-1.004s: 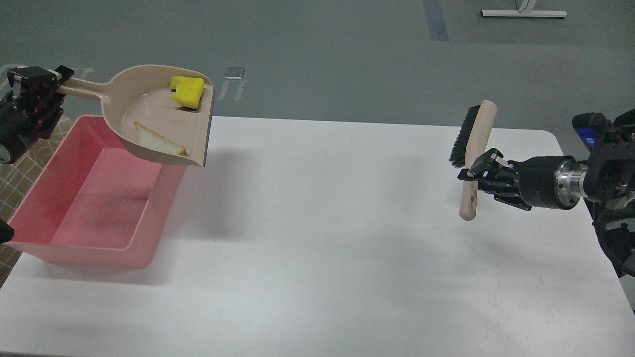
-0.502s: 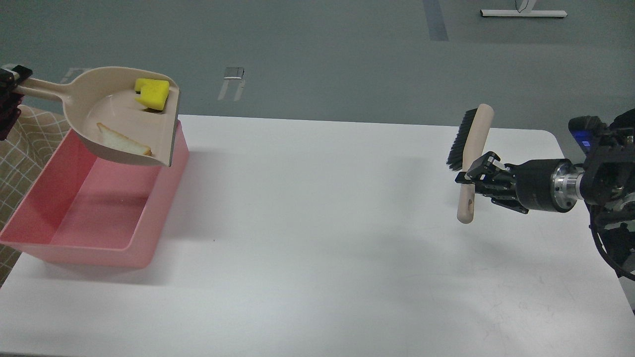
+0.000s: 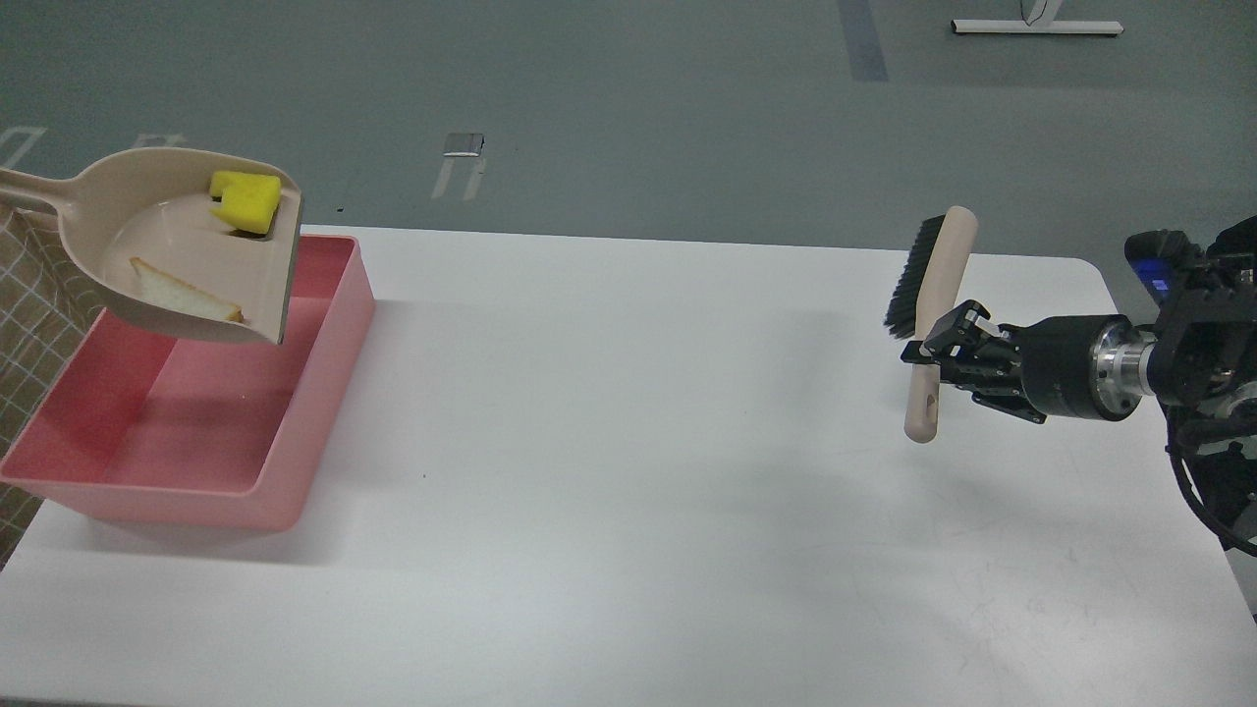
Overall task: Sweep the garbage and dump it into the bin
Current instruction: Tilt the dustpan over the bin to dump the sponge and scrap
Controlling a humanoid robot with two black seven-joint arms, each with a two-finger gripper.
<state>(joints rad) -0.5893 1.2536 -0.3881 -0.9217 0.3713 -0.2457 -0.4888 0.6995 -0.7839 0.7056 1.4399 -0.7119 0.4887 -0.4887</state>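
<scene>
The garbage sits in a beige dustpan [image 3: 187, 250] held in the air over the far end of the pink bin [image 3: 187, 432]: the yellow sponge [image 3: 245, 199] lies by the pan's far wall and the bread slice [image 3: 182, 302] by its near wall, well apart. The bin rests at the left edge of the white desk [image 3: 638, 471]. The dustpan's handle runs off the left edge, so the left end effector is out of sight. The right end effector [image 3: 933, 353] is clenched around the handle of a brush [image 3: 933, 295], held above the desk's right side.
</scene>
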